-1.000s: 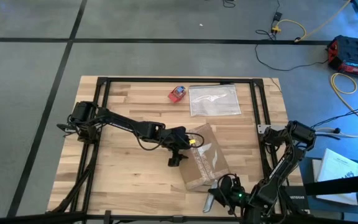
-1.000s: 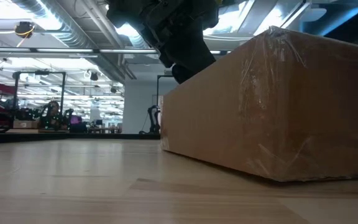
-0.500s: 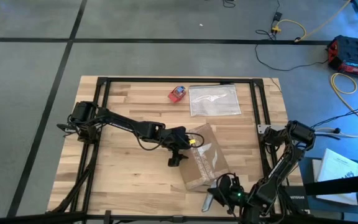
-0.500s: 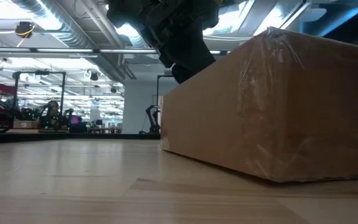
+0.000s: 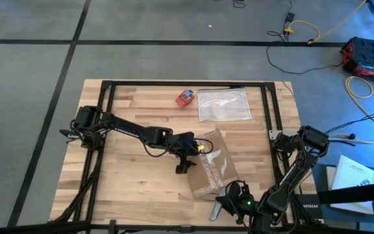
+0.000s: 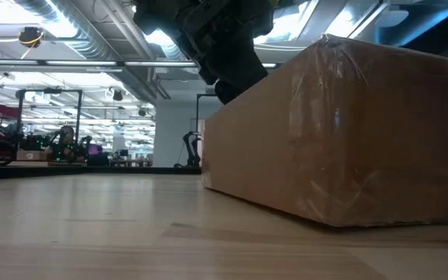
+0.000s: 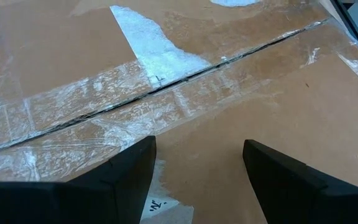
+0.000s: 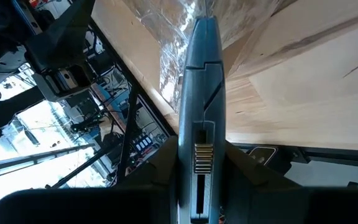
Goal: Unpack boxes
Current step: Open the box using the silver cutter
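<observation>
The brown cardboard box (image 5: 211,166) lies flat on the table, right of the middle, its top crossed by a clear-taped seam (image 7: 166,87). My left gripper (image 7: 197,146) stands open over the box's top at its far left part (image 5: 202,150), slanting down. In the low view it shows dark behind the box's upper edge (image 6: 232,62). My right gripper (image 5: 230,201) is at the box's near right corner, shut on a grey utility knife (image 8: 199,93). My left gripper's open fingers (image 7: 129,165) hang low over the box's top beside the taped seam; I cannot tell whether they touch it. My right gripper pinches the knife's handle (image 8: 197,162) between its two fingers, the knife lying across them. The knife's front end (image 8: 202,28) points at the box's taped near edge; whether it touches cannot be told.
A clear plastic bag (image 5: 224,104) and a small red-and-blue object (image 5: 186,97) lie near the table's far edge. Black frame rails (image 5: 270,123) run along the table's sides. Bare wood (image 5: 135,179) lies left of the box.
In the low view the box's near corner has shifted a little sideways on the table. Both grippers have kept their places and their openings.
</observation>
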`<action>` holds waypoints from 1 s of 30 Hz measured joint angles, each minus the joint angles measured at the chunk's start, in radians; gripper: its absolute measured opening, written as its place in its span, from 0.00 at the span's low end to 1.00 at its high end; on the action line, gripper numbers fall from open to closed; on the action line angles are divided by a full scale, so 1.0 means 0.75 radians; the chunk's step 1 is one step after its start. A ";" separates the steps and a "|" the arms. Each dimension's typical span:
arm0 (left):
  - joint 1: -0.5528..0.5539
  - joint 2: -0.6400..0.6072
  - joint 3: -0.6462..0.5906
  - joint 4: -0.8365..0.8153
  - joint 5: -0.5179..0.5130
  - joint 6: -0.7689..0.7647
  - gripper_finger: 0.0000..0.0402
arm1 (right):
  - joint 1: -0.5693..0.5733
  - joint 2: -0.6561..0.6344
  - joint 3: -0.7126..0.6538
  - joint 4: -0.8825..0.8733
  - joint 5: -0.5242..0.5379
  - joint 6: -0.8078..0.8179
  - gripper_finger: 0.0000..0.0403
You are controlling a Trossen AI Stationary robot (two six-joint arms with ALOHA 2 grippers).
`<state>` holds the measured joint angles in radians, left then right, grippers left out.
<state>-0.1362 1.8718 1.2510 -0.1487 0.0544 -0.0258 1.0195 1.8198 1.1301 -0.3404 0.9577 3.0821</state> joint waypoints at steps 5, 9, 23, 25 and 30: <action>-0.011 -0.014 0.000 -0.019 -0.009 0.106 0.58 | 0.001 0.000 0.000 -0.001 -0.001 0.000 0.15; -0.024 -0.046 -0.002 -0.059 -0.006 0.167 0.58 | 0.000 0.000 0.000 -0.006 0.000 -0.001 0.15; -0.096 -0.243 -0.002 -0.264 0.373 0.558 0.58 | 0.000 0.000 0.000 -0.010 0.001 -0.003 0.15; -0.116 -0.217 -0.002 -0.301 0.376 0.650 0.58 | 0.000 0.000 0.000 -0.009 0.002 -0.003 0.15; -0.182 -0.150 -0.002 -0.320 0.240 0.893 0.58 | 0.001 0.000 0.000 -0.003 0.005 -0.003 0.15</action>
<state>-0.2727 1.7590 1.2491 -0.3889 0.2343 0.6436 1.0199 1.8198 1.1301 -0.3424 0.9614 3.0802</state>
